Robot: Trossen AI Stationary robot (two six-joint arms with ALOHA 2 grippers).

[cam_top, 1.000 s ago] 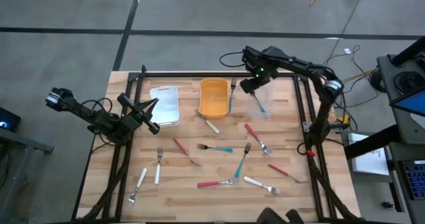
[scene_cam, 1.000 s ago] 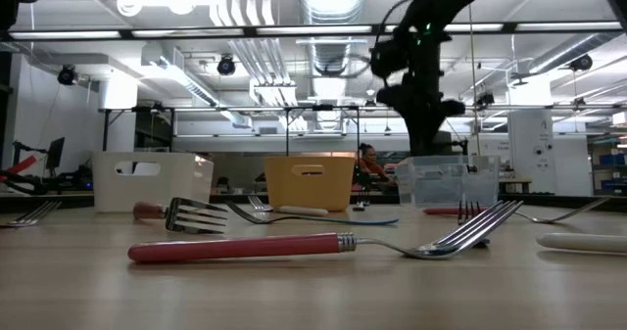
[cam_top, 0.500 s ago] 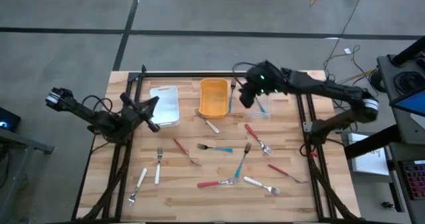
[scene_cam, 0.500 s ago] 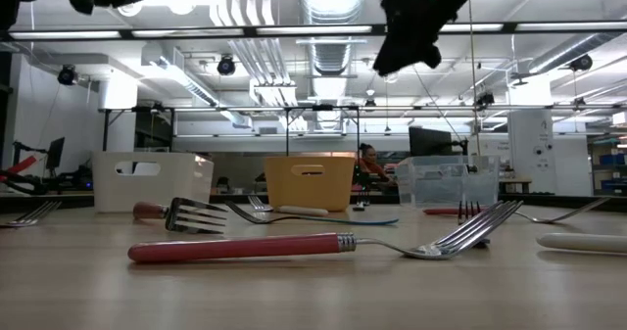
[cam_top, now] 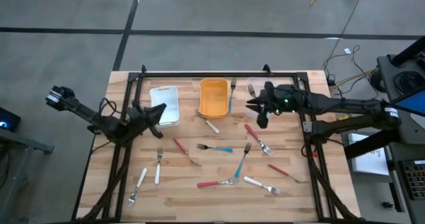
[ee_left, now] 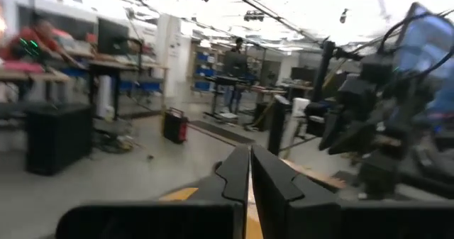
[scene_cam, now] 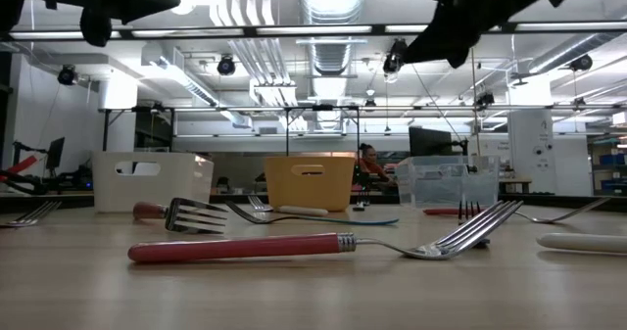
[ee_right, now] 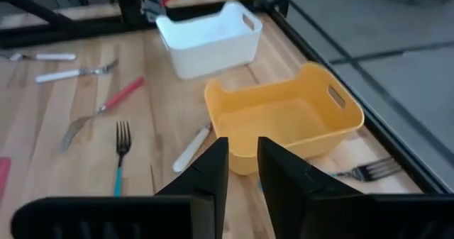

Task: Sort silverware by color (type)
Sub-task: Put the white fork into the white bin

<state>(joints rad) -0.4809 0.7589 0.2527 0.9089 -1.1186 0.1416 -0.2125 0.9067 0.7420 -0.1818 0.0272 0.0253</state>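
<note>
- The right gripper (cam_top: 255,111) hangs above the table's back half, just beside the orange bin (cam_top: 214,97); its wrist view shows two dark, flat-sided fingers (ee_right: 210,169) with only a narrow gap between them and nothing in it.
- The left gripper (cam_top: 157,112) sits over the table's left side next to the white bin (cam_top: 166,105); its smooth black fingers (ee_left: 237,174) are pressed together, empty.
- The silverware (cam_top: 229,164) lies scattered flat on the pale wooden table (cam_top: 186,197), in front of the bins: slim plastic handles with shiny metal heads.
- A red-handled fork (scene_cam: 323,244) lies nearest the low camera, its glossy, rounded handle running into curved silver tines.
- A teal-handled fork (ee_right: 120,155) and a white-handled utensil (ee_right: 191,149) lie on the wood near the orange bin.
- The orange bin is a matte plastic rectangle with rounded corners and slot handles; the white one matches it in shape.
- A clear bin (scene_cam: 446,180) of see-through plastic stands at the back right.
</note>
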